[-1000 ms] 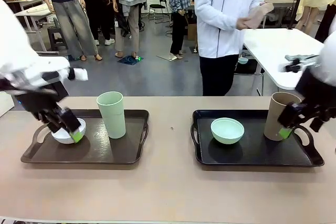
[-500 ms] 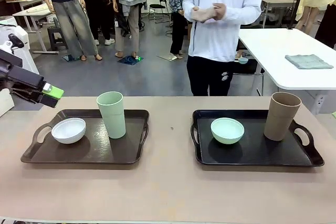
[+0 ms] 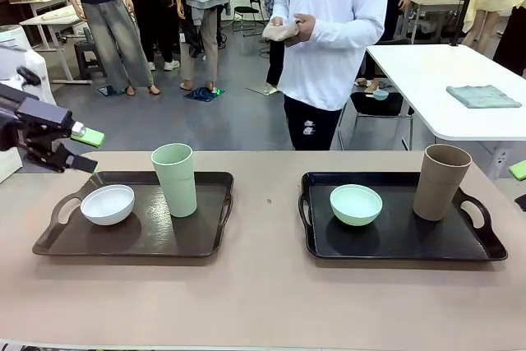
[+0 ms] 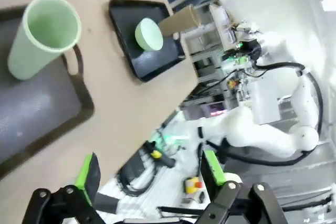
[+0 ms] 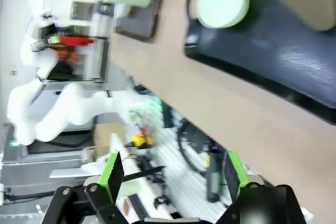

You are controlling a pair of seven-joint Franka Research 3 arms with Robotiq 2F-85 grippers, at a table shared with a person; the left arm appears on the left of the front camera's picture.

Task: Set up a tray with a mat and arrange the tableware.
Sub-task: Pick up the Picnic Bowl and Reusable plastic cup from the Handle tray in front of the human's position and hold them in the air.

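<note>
Now two dark trays lie side by side on the tan surface (image 3: 263,302), well apart from each other. On the left tray (image 3: 156,236) the small white bowl (image 3: 108,204) sits toward the left end. The tall pale-green cup (image 3: 175,179) stands upright in the far right part, near the bowl but not touching it. On the right tray (image 3: 399,236) the small mint-green bowl (image 3: 356,204) rests left of the middle. The tall brown cup (image 3: 441,182) stands upright by the right handle, apart from that bowl.

The left jaws hang in the air beyond the far left corner of the left tray, clear of everything, spread wide and holding nothing. In the left wrist view the left pads (image 4: 86,171) stand far apart with only open space between them, and the pale-green cup and the right tray lie beyond. The right jaws are at the right edge of the scene, off the right tray. In the right wrist view the right pads (image 5: 113,174) are likewise spread and empty, with the mint-green bowl and the brown cup ahead.

At the far side a person (image 3: 329,47) in a white top holds a folded cloth (image 3: 281,30) at chest height.
</note>
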